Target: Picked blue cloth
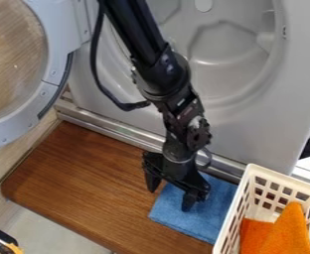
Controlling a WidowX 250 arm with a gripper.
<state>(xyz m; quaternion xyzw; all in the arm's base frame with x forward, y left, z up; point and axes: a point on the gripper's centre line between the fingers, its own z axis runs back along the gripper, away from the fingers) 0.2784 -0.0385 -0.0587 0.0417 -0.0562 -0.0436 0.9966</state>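
A folded blue cloth (214, 213) lies flat on the brown wooden board, against the left side of the white basket. The black gripper (172, 194) hangs over the cloth's upper left part with its two fingers spread apart. Its right finger is above the cloth, while the left one is over the wood just beyond the cloth's left edge. Whether the right fingertip touches the cloth, I cannot tell. Part of the cloth is hidden behind the gripper.
The white basket (232, 218) at the lower right holds an orange cloth (287, 233). Behind the wooden board (85, 183) stands a grey machine front (271, 124) with a round opening. Its round door (48, 89) stands swung out at the upper left.
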